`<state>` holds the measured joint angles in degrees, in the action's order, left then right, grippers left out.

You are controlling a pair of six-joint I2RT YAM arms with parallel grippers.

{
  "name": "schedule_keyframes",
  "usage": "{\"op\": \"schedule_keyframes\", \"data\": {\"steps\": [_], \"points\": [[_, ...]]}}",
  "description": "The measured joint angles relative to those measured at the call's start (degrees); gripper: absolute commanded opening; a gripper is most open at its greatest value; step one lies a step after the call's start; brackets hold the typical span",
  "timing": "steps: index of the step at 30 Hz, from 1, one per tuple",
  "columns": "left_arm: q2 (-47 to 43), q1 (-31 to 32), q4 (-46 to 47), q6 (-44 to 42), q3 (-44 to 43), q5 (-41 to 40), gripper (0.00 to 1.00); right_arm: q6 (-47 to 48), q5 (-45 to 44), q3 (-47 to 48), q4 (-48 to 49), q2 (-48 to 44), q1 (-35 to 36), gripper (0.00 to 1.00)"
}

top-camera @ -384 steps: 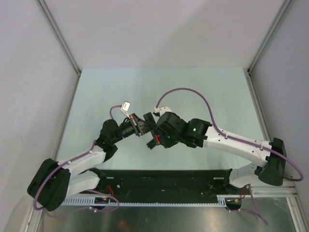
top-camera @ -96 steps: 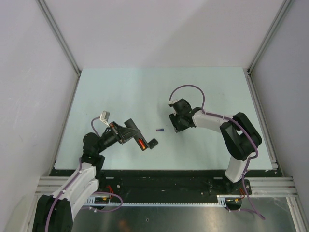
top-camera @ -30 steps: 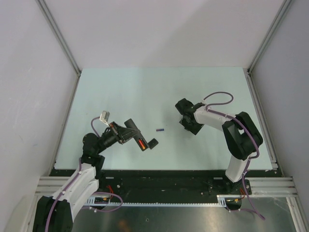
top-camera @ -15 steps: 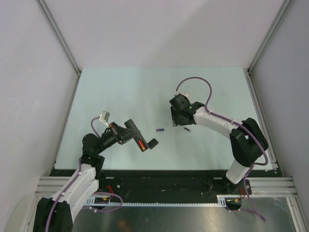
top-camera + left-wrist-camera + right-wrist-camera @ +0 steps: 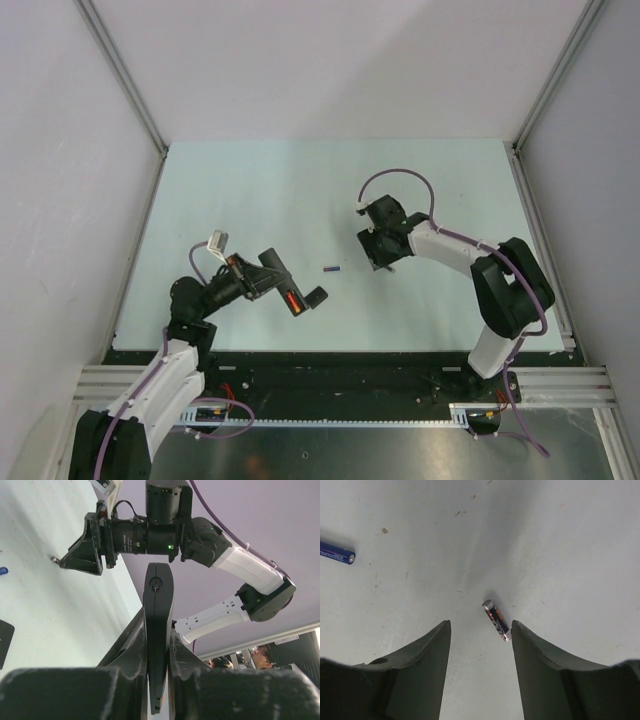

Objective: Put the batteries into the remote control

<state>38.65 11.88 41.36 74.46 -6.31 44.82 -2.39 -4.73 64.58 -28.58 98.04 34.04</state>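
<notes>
Right fingers (image 5: 420, 670): spread wide, tips low over the counter (image 5: 545, 540), gripping nothing.
Dark battery (image 5: 496, 620): flat on the counter in the gap between the spread fingers, closer to the right-hand one, lying on a diagonal with its metal cap pointing away.
Blue battery (image 5: 336, 552): on the counter, outside the gap, well off to the left.
Left fingers (image 5: 127, 640): pressed onto the remote control (image 5: 158, 625), pinching it by its broad front and back faces.
Red battery (image 5: 292, 298): seated in the remote's open compartment, facing the top camera.
Cover piece (image 5: 4, 641): loose, flat on the counter, near the held remote.
</notes>
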Motion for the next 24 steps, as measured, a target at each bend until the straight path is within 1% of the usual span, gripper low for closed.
{"op": "schedule_keyframes", "data": {"steps": [3, 4, 6, 14, 20, 24], "points": [[0.4, 0.1, 0.0, -0.1, 0.0, 0.6, 0.00, 0.8, 0.9, -0.4, 0.7, 1.3, -0.3, 0.50], [0.5, 0.1, 0.0, -0.1, 0.0, 0.7, 0.00, 1.0, 1.1, -0.8, 0.9, 1.6, -0.5, 0.46], [0.8, 0.1, 0.0, -0.4, 0.0, 0.9, 0.00, 1.2, 1.6, -1.9, 1.2, 1.9, -0.7, 0.45], [2.1, 0.2, 0.0, -1.4, 0.0, 1.0, 0.00, 1.1, 3.7, -5.1, 3.9, 1.6, -4.2, 0.48], [2.5, 0.2, 0.0, -1.5, 0.0, 1.0, 0.00, 0.9, 3.5, -6.1, 5.2, 1.0, -4.4, 0.46], [2.6, 0.2, 0.0, -1.5, 0.0, 1.0, 0.00, -0.9, 3.0, -6.4, 5.2, 0.6, -4.3, 0.45]]}}
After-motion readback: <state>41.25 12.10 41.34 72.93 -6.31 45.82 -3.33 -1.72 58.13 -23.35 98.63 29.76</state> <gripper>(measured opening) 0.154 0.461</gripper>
